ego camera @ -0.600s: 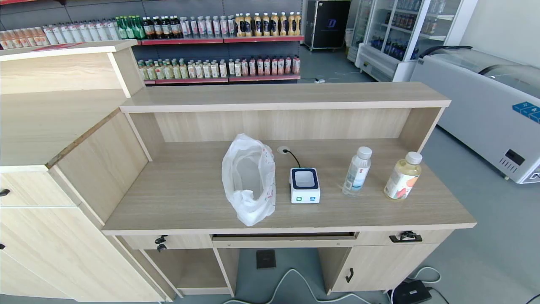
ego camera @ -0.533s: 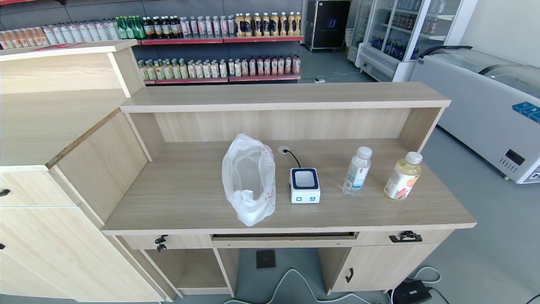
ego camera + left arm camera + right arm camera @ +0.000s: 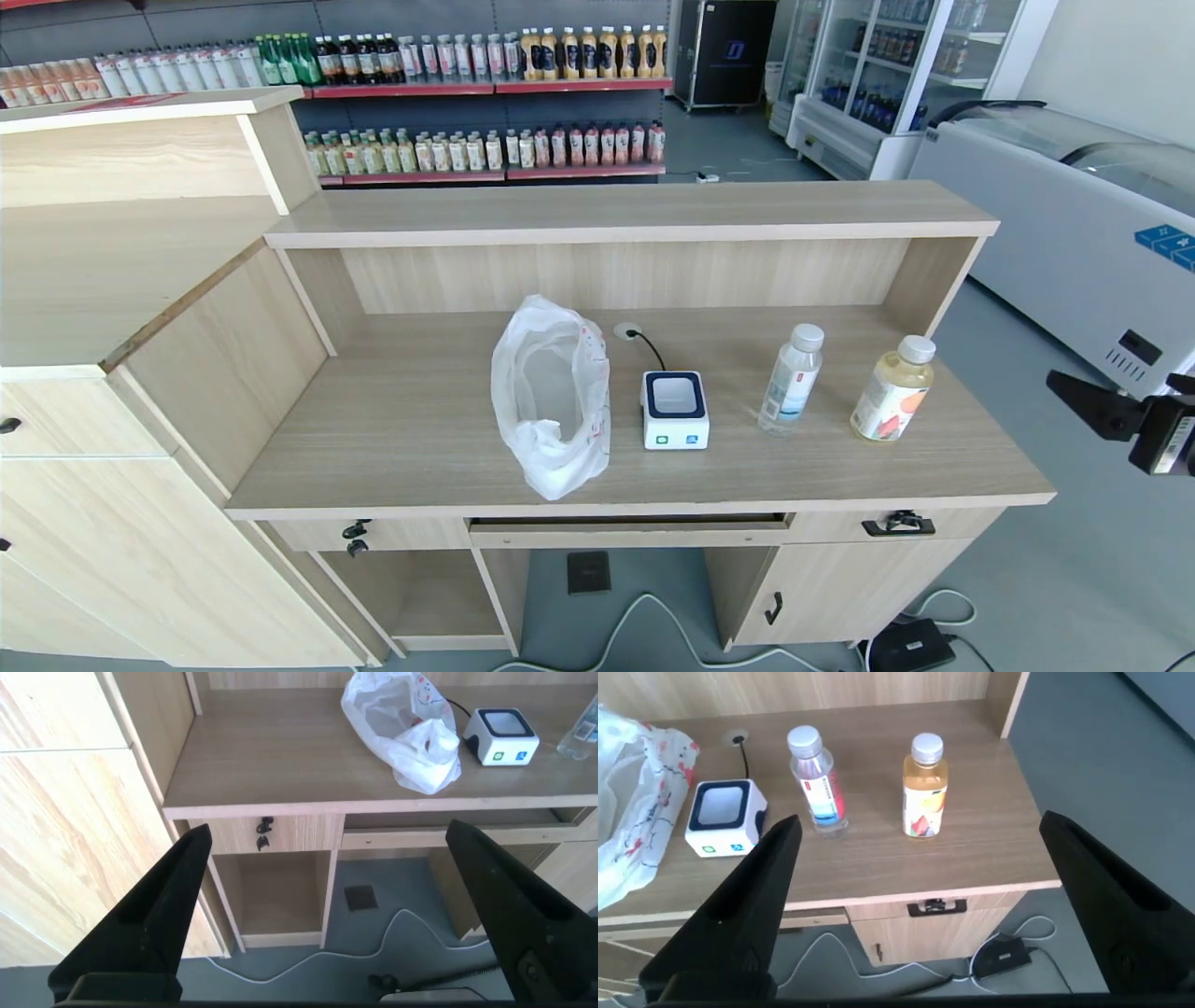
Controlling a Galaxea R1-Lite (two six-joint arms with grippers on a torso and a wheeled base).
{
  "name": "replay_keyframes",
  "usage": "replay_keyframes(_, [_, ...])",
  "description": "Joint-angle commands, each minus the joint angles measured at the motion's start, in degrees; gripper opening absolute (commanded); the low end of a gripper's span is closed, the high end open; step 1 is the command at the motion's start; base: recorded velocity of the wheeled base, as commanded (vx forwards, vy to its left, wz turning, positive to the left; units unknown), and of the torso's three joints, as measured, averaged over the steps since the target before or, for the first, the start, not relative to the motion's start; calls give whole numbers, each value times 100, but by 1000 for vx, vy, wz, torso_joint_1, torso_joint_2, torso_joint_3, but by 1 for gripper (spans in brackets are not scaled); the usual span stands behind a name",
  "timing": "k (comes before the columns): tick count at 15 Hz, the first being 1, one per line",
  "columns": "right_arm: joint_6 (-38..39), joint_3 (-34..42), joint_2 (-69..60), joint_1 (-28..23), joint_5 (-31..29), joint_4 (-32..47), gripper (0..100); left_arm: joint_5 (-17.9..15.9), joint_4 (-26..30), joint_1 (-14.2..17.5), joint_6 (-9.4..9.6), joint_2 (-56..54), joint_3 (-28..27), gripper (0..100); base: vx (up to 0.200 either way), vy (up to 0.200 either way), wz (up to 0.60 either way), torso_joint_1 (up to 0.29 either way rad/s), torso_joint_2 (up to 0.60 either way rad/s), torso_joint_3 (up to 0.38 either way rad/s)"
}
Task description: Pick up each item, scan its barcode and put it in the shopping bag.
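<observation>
Both upright on counter (image 3: 411, 439): water bottle (image 3: 790, 378), juice bottle (image 3: 892, 390) at its 3 o'clock. Scanner (image 3: 674, 409) at water's 9, shopping bag (image 3: 546, 448) just beside, mouth open. R gripper (image 3: 920, 819) off counter at juice's 3, jaws wide. L gripper (image 3: 329, 829) out front at bag's 7, jaws wide too.

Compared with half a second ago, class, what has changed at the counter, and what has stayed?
The right gripper has come into the head view at its right edge, past the end of the counter, open and empty. Nothing was taken or let go. The shopping bag, scanner, clear water bottle and juice bottle stand unmoved.
</observation>
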Motion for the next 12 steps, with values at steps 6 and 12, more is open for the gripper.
replay_keyframes(6, [-315,-508,3750,-197,202,-2520,100,-2,-1,0,0,1,1,100,0,0,0,0,0,0])
replay_keyframes(12, [-649,-1642,4743,58,307,-2520,100,-2,-1,0,0,1,1,100,0,0,0,0,0,0])
